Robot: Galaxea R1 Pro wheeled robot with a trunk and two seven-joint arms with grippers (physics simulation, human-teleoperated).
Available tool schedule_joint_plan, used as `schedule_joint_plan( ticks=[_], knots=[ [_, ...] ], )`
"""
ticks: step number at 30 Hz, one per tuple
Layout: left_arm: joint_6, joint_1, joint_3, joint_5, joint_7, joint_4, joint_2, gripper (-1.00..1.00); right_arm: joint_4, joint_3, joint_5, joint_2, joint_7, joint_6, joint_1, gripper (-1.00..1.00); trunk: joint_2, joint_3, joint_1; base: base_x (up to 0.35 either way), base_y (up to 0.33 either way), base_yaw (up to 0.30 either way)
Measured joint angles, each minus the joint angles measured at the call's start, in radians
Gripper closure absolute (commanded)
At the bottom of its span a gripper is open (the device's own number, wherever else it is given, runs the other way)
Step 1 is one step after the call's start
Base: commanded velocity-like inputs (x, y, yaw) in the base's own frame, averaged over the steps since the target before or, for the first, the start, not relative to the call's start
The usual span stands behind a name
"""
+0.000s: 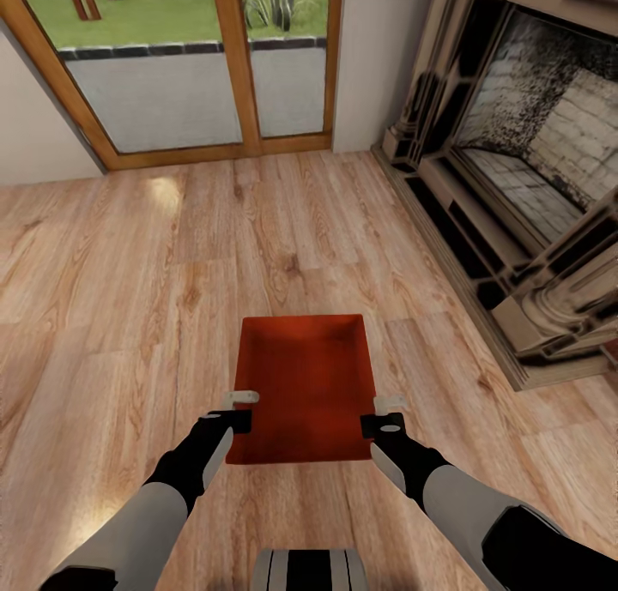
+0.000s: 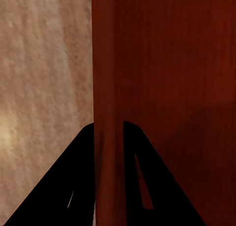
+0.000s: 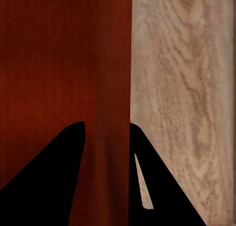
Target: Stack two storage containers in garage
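Both fingers astride storage container walls, wood-plank floor.

Both arms are showing pale grey forearm shells giving way to black wrist sections, ending in the left gripper and right gripper with whitish fingers, while a grey-and-black striped trunk is showing below.
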Motion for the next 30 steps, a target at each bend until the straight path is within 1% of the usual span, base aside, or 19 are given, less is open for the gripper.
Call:
schedule_joint_plan(
  ticks=[10,18,30],
  knots=[
    [0.0,0.0,0.0,0.001,0.0,0.0,0.0,1.0,-0.001,-0.005,0.006,-0.001,0.005,0.002,0.0,1.0,0.07,0.031,-0.038,0.0,0.0,0.0],
    [0.0,0.0,0.0,0.001,0.0,-0.001,0.0,1.0,-0.003,0.002,-0.002,-0.001,-0.001,0.002,0.0,1.0,0.126,0.056,-0.069,0.0,0.0,0.0],
    [0.0,0.0,0.0,0.001,0.0,0.0,0.0,1.0,-0.004,0.001,-0.002,-0.001,-0.001,0.003,0.0,1.0,0.21,0.094,-0.115,0.0,0.0,0.0]
  ],
)
